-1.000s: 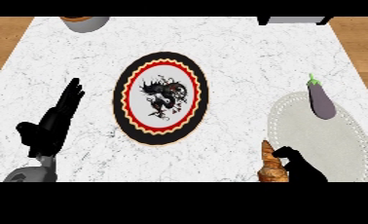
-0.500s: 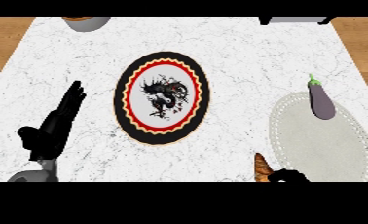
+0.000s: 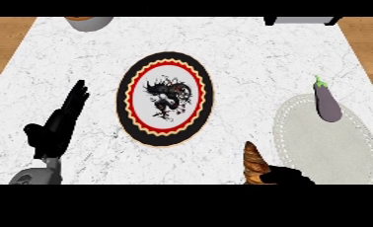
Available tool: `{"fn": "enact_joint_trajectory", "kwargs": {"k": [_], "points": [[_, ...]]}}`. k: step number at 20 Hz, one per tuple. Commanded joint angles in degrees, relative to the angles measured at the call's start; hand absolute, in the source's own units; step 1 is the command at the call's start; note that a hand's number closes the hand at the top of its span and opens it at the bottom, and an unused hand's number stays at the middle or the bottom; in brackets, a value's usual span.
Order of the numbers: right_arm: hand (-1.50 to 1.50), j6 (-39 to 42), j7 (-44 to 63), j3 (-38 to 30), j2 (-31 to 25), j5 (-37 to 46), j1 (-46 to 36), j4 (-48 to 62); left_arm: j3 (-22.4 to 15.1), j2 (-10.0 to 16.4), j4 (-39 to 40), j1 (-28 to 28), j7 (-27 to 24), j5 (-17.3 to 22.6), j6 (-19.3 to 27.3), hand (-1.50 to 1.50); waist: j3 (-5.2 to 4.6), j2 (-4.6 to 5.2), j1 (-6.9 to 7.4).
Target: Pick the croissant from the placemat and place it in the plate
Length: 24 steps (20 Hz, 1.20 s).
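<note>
The brown croissant (image 3: 254,163) stands tilted near the view's lower edge, just left of the pale oval placemat (image 3: 320,142). My right hand (image 3: 289,176) is curled round its lower end, partly cut off by the edge. The round plate (image 3: 131,73), with a black rim, a red zigzag ring and a dragon figure, lies at the counter's middle, to the upper left of the croissant and apart from it. At the left my left hand (image 3: 59,122) rests open with its fingers pointing up.
A purple eggplant (image 3: 326,101) lies on the placemat's upper part. A grey bowl (image 3: 89,22) sits at the far left edge and a dark object (image 3: 300,20) at the far right. Wooden floor shows beyond both far corners.
The croissant and my right hand dipped towards the lower edge, then came back up and shifted left, off the placemat towards the plate. The left hand stayed still.
</note>
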Motion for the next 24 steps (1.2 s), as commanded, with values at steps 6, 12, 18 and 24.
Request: {"fn": "enact_joint_trajectory", "kwargs": {"k": [6,12,18,24], "points": [[1.50,6.7,9.7,-1.1,3.7,-7.3,-20.3,8.8,-1.2,-1.2,-4.3,2.1,1.5,-0.8,-0.2,0.00,0.02,0.29,1.69],[1.50,3.9,10.5,-7.4,3.7,-19.3,-30.7,17.2,-1.6,-2.4,-1.2,-1.6,1.7,-1.7,0.5,0.00,-0.02,0.89,2.59],[1.50,-4.0,17.2,-7.9,4.0,-28.5,-47.2,35.2,0.4,0.1,-1.9,-2.9,2.6,-0.4,-1.6,0.00,0.03,0.44,2.13],[1.50,-15.1,16.0,-9.3,4.1,-36.3,-57.9,54.0,-0.1,-0.1,-2.6,1.7,-0.3,-0.8,-2.8,0.00,0.04,0.45,2.78]]}}
